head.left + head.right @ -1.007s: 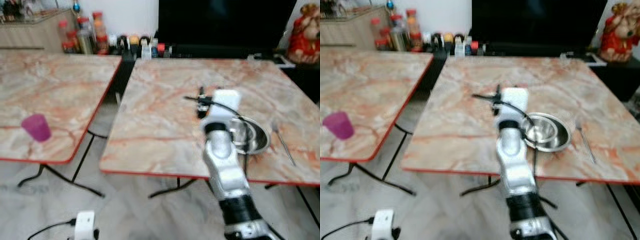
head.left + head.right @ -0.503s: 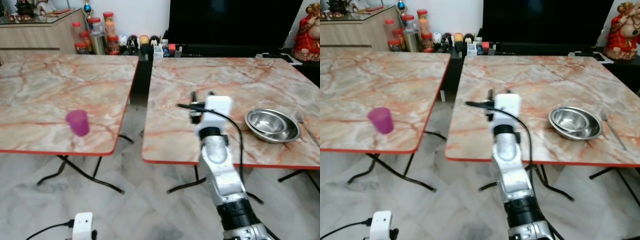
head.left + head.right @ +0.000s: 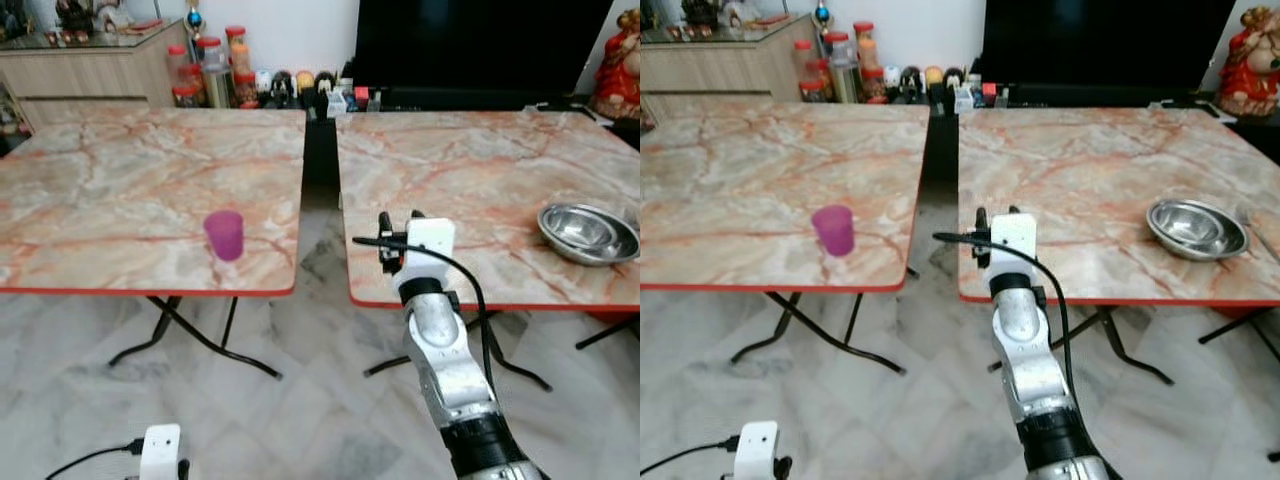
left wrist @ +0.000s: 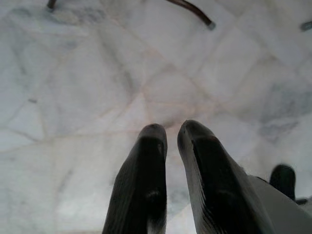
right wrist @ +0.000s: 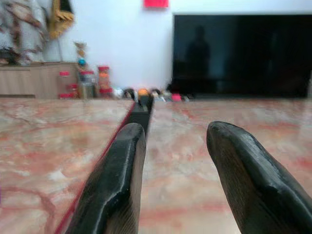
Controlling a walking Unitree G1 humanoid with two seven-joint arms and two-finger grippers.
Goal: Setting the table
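A purple cup (image 3: pixel 225 235) stands upright on the left marble table (image 3: pixel 100 180), near its front right corner. On the right table (image 3: pixel 470 170), close to the right edge of the view, a steel bowl (image 3: pixel 587 231) sits with a piece of cutlery (image 3: pixel 1260 235) lying beside it. My right gripper (image 3: pixel 400 217) is raised over the right table's near left corner. In the right wrist view its fingers (image 5: pixel 122 165) stand apart with nothing between them. My left gripper (image 4: pixel 171 134) hangs low, pointing at the floor with its fingers nearly touching.
A narrow gap (image 3: pixel 318 170) separates the two tables. Jars and bottles (image 3: pixel 215 75) line the back by a wooden cabinet (image 3: pixel 90 65), beside a black TV (image 3: pixel 480 45) and a red figurine (image 3: pixel 620 50). Folding table legs (image 3: pixel 200 335) cross the marble floor.
The whole picture has slid right as the camera turned left: the cup is now nearer the middle and the bowl is at the right edge. My right arm has lowered a little.
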